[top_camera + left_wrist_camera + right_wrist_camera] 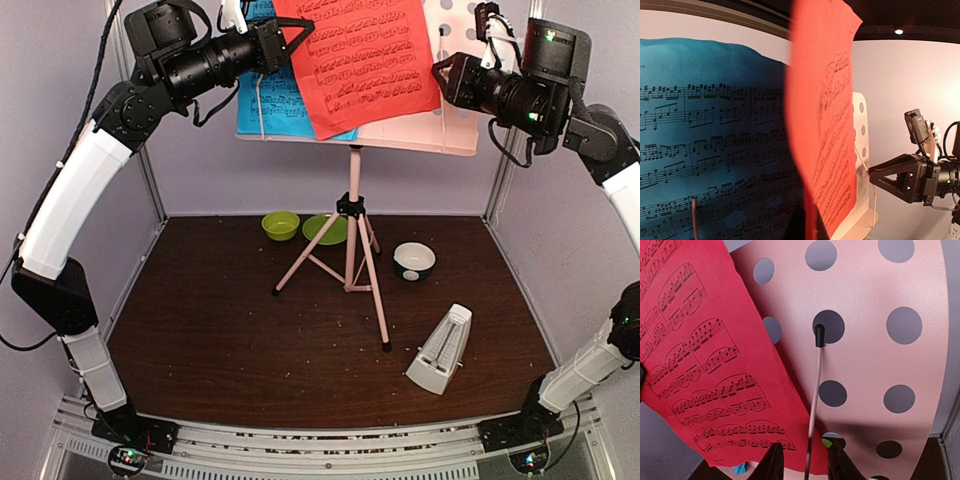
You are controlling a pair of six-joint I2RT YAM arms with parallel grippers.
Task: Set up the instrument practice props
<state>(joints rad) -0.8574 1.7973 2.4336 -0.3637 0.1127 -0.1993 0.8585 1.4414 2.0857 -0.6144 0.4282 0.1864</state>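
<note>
In the top view, a pale pink tripod music stand (352, 200) with a perforated desk stands mid-table on the dark brown wooden table (200, 330). A blue sheet of printed music (265, 105) rests on the left of the desk. A red sheet of printed music (365, 55) lies tilted across the middle, overlapping the blue sheet, with its lower corner hanging past the desk ledge. The left gripper (298, 35) meets the red sheet's left edge up high. The right gripper (440, 72) is at the desk just right of the red sheet. A cream pyramid metronome (440, 350) sits on the table at front right, apart from the stand's feet. Behind the tripod lie a small lime green bowl (280, 225) and a green plate (325, 232), and to the right a white-and-dark bowl (413, 260).

The left wrist view shows the blue sheet filling the left side. The red sheet is seen almost edge-on, running down to 2 dark fingers (796, 225) at the bottom. The claw is clenched on the red sheet. The right gripper points at the desk's holed face.

The right wrist view shows the red sheet on the left against the holed pink desk. A thin pink page-holder wire (815, 390) with a black tip runs down between 2 dark fingertips (772, 462). They stand apart, so this claw is released, with the wire in the gap.
</note>
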